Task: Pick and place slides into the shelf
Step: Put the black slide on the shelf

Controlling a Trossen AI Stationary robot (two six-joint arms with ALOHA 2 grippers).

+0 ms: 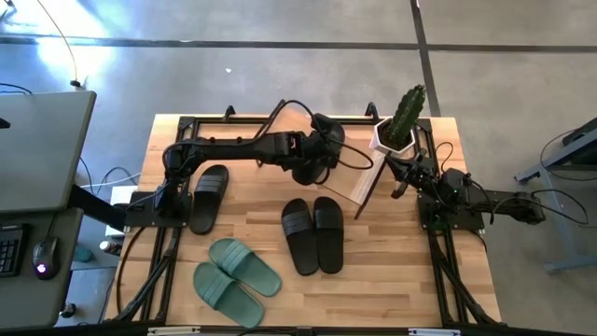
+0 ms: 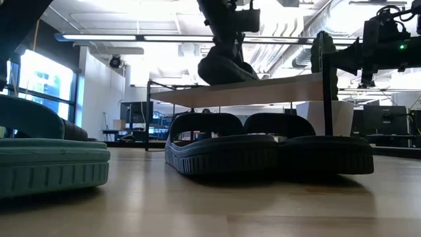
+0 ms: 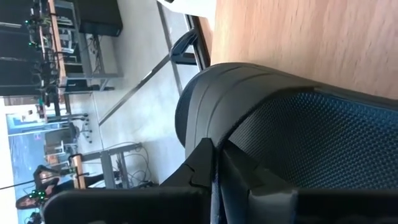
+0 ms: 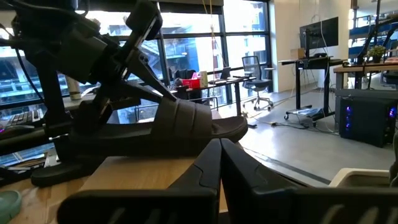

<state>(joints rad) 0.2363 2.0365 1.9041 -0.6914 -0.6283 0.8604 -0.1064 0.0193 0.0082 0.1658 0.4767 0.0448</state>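
Your left tool (image 1: 308,166) is clenched on a matte black open-toe slide sandal (image 2: 223,68), holding it over the small low shelf with the light wooden plank top and thin black frame legs (image 2: 263,91). In the low view the sole looks to be resting on or just above the plank; I can't tell which. In the right wrist view the slide's long axis runs across the plank, toe end pointing away from the left arm. The left wrist view shows the fingers (image 3: 205,168) pinched on the edge of the strap. So the thing is right at the tool and the shelf directly under it; the next move is likely just a release, if the sole is flat.

Your right tool (image 1: 403,179) is closed on nothing and parked beside the shelf's far end, near the green cactus in a white pot (image 1: 403,119). The left arm is the one on the job.

The other slides are on the light wooden butcher-block worktop (image 1: 392,271):
- single black slide (image 1: 208,197) near the left arm base
- black pair (image 1: 313,233) side by side, just in front of the shelf
- sage-green pair (image 1: 235,278) at the front left, lying at an angle

Room: grey concrete floor, desks and monitors behind, bright windows. A desk with a mouse sits off the worktop's left side.
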